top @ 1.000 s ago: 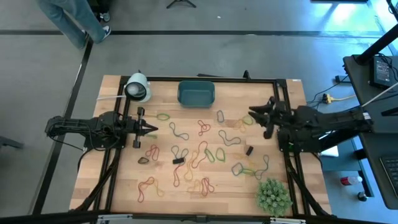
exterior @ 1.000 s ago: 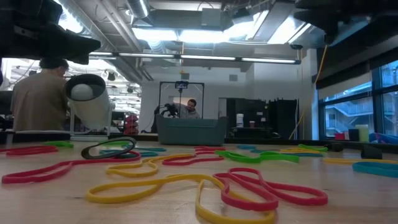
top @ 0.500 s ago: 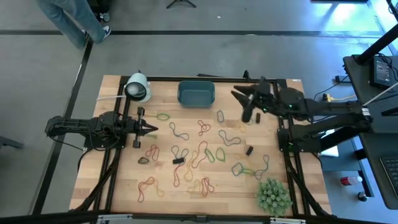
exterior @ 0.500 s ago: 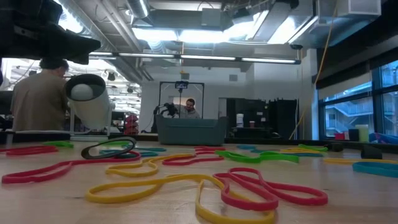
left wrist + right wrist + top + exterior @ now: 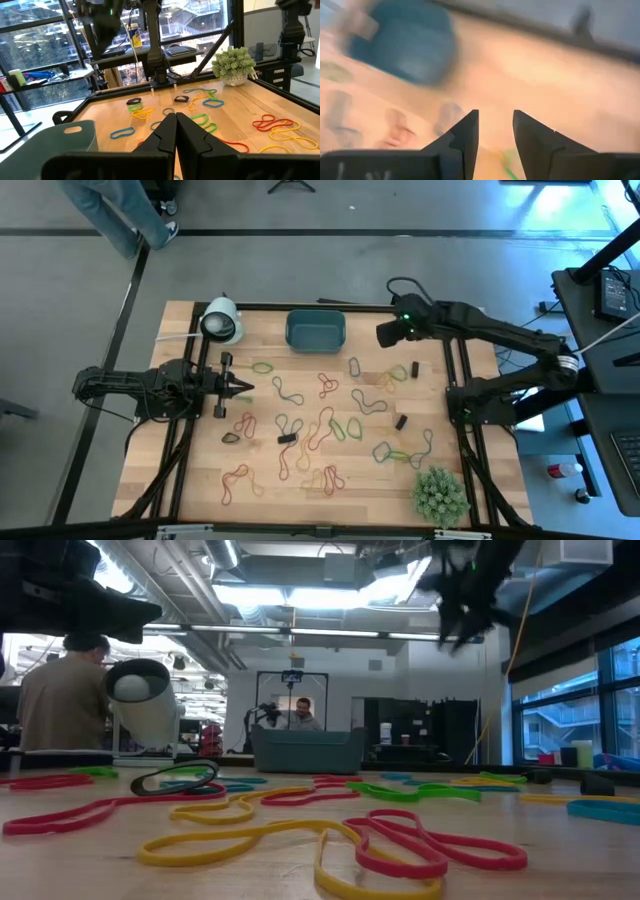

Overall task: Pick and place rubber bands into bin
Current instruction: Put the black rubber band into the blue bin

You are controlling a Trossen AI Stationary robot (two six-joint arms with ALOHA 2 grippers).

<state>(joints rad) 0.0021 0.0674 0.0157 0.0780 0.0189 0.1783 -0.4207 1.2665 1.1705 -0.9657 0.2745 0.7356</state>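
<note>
My right gripper (image 5: 385,333) hangs open and empty, near the bin (image 5: 315,330), so it can reach bands (image 5: 330,420) spread over the table. My left gripper (image 5: 243,388) waits shut.

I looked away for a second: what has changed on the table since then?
The right gripper swung from the table's right side toward the far edge, nearer the small teal-blue plastic bin, fingers open and apparently empty. The left gripper, the coloured rubber bands and the bin stayed put.
</note>
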